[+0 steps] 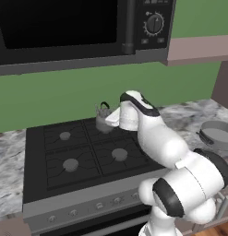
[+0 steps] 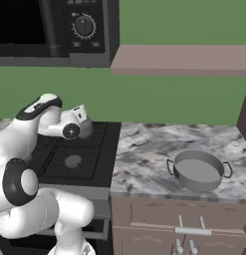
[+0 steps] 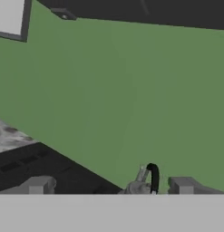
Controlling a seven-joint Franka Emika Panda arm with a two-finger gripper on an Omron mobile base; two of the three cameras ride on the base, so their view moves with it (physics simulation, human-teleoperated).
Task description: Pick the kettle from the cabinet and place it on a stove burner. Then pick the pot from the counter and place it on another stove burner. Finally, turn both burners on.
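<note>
The kettle (image 1: 104,120) is being left standing on the cooktop's (image 1: 37,156) rear right burner, the released pincer (image 3: 109,186) being held spread around it; the pot (image 2: 199,170) is sitting on the tabletop (image 2: 144,149).

Legible text, labels, brands, numbers, signs: none. The black microwave's control panel (image 2: 85,25), above the claw, carries small pale marks around its round dial, too blurred to read.

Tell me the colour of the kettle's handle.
Black: the kettle has a black arched handle, clearest in the hand view.
</note>
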